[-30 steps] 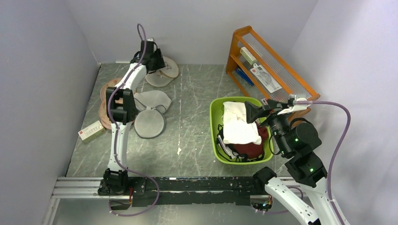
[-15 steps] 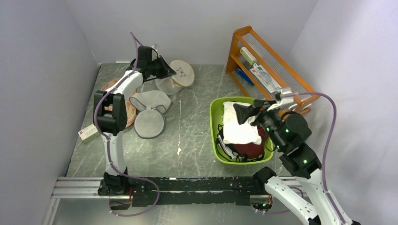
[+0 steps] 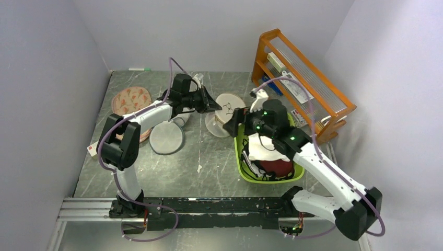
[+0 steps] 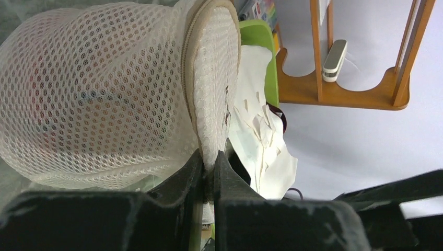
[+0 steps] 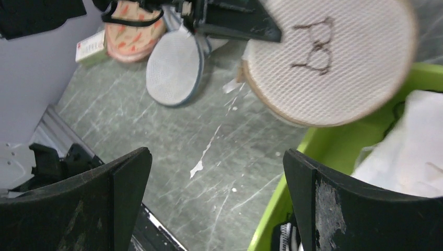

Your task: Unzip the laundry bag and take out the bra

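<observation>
The laundry bag (image 3: 228,107), round cream mesh with a dark spectacles-like mark, hangs off the table in the middle, just left of the green basket. My left gripper (image 3: 210,105) is shut on its rim. In the left wrist view the zipped rim (image 4: 211,94) is pinched between the fingers (image 4: 208,159). My right gripper (image 3: 235,119) is open and empty, close to the bag, above the basket's left edge. In the right wrist view the bag (image 5: 329,68) is ahead of and above the open gripper (image 5: 217,183). The bra is hidden.
A green basket (image 3: 240,157) holds a white folded cloth (image 3: 266,144) and a dark maroon cloth (image 3: 274,167). An orange wooden rack (image 3: 303,73) stands at the back right. A white mesh bag with grey disc (image 3: 166,137), a pink patterned bag (image 3: 130,99) and a small box (image 3: 93,150) lie at the left.
My left gripper has carried the laundry bag from the back left to the middle, beside the basket. My right arm has swung left and forward toward the bag.
</observation>
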`<state>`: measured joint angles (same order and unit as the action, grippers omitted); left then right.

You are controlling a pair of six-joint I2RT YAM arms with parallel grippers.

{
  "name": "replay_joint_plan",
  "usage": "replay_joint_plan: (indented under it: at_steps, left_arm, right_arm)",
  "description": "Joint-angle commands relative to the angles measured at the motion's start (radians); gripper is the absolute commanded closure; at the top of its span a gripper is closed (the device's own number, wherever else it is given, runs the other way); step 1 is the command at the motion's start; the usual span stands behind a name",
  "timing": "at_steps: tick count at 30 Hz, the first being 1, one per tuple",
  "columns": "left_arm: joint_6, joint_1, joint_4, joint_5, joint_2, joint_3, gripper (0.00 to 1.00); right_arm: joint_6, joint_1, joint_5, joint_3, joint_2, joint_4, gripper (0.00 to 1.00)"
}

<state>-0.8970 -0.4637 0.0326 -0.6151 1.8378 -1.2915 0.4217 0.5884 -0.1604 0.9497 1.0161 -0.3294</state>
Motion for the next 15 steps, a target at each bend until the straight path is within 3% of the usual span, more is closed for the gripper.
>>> replay_joint_plan:
  at_steps: [1,7,15]
  left_arm:
    - [-0.041,0.011,0.070,-0.022,-0.043,0.011,0.93]
    - [-0.124,0.012,0.103,-0.013,-0.087,0.084,0.93]
    - [-0.159,0.013,0.058,0.103,-0.172,0.150,0.93]
  right_arm:
    - [0.037,0.110,0.060,0.000,0.094,0.111,0.00]
    - [0.037,0.172,0.177,0.083,0.282,0.161,0.21]
    - [0.036,0.172,0.226,0.084,0.356,0.292,0.50]
